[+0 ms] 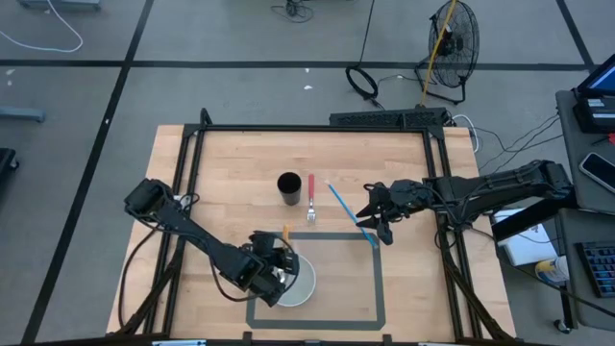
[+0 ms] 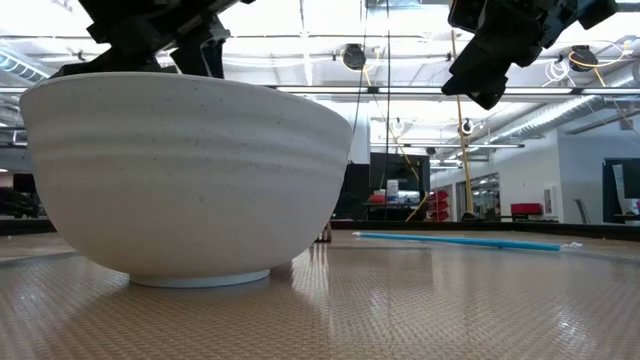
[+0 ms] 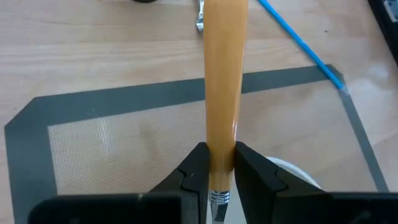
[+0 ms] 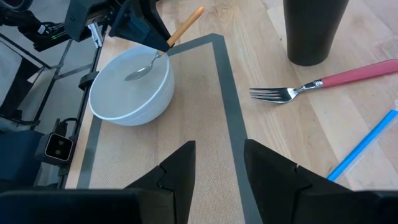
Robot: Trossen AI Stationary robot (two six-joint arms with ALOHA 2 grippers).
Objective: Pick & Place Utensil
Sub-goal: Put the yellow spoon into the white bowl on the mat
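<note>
Jaws of left gripper [image 3: 217, 171] clamped on orange-handled metal spoon [image 4: 163, 46].
Spoon tip over white ceramic bowl [image 4: 130, 87]; right gripper [image 4: 214, 165] jaws apart, empty, above mat.

Pale blond wood table [image 1: 240, 159] with a visible plank grain, edged by a black metal frame [image 1: 312, 127]. A tan woven-textured mat [image 4: 180, 134] bordered with a dark grey band lies under both grippers. The black left gripper [image 3: 216, 167] pinches a spoon [image 4: 163, 46] with a glossy honey-orange handle and silver bowl, over a white, faintly speckled bowl [image 4: 132, 87]. Beyond that gripper's fingertips lies a fork [image 4: 323, 83] with silver tines and a red handle, beside a black cup [image 4: 314, 28]. A bright sky-blue straw [image 1: 344, 207] lies just beside the black right gripper [image 1: 377, 216]. The floor is grey with dark lines.
</note>
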